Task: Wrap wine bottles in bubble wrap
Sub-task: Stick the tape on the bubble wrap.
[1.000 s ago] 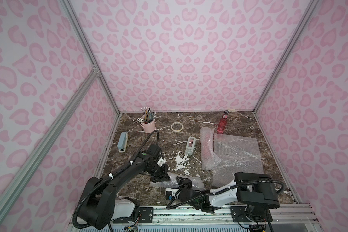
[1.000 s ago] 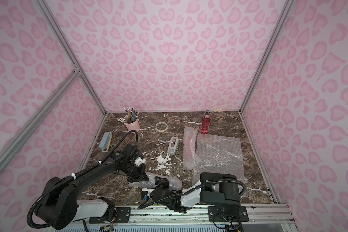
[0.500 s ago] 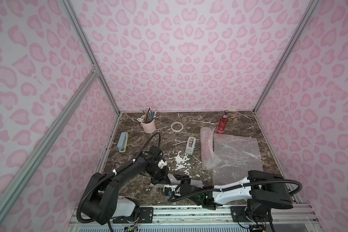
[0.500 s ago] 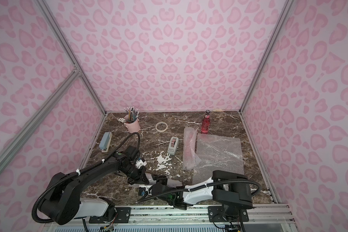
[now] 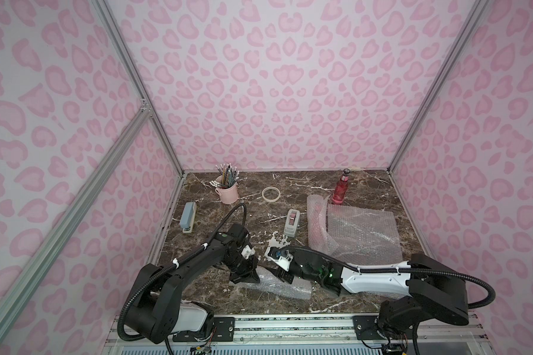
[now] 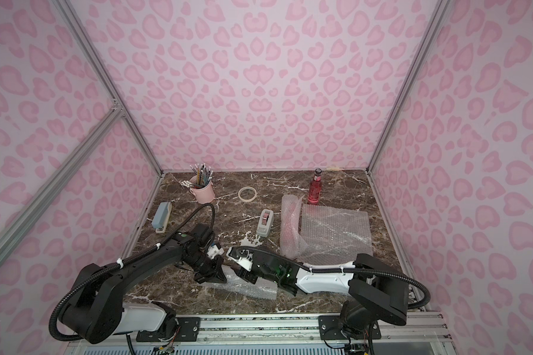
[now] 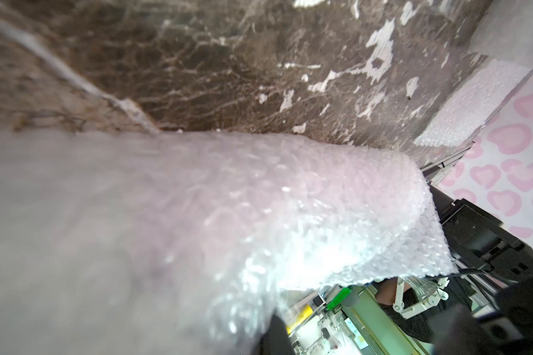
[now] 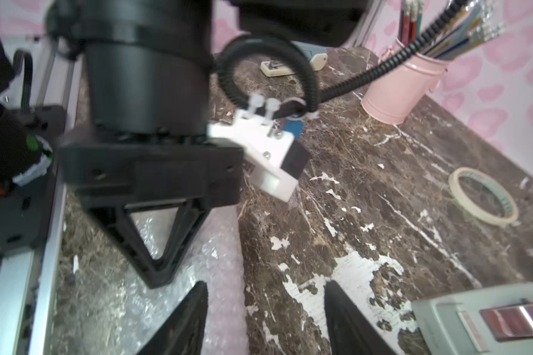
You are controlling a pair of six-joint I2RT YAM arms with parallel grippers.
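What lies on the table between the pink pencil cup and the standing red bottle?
A ring of tape lies flat between the pencil cup and the red bottle, touching neither, in both top views.

Table (image 5: 253, 212): dark brown marble with white veins and chipped white patches.
Cup (image 5: 228, 195): pink, upright, near the back left corner, holding pencils (image 5: 228, 175).
Tape ring (image 5: 270, 194): cream, lying flat to the right of the cup, apart from it.
Tape dispenser (image 5: 291, 222): grey, nearer the front than the ring.
Stapler (image 5: 187, 217): blue-grey, by the left wall.
Walls (image 5: 274, 76): pink leopard print, framed by aluminium bars (image 5: 123, 58).
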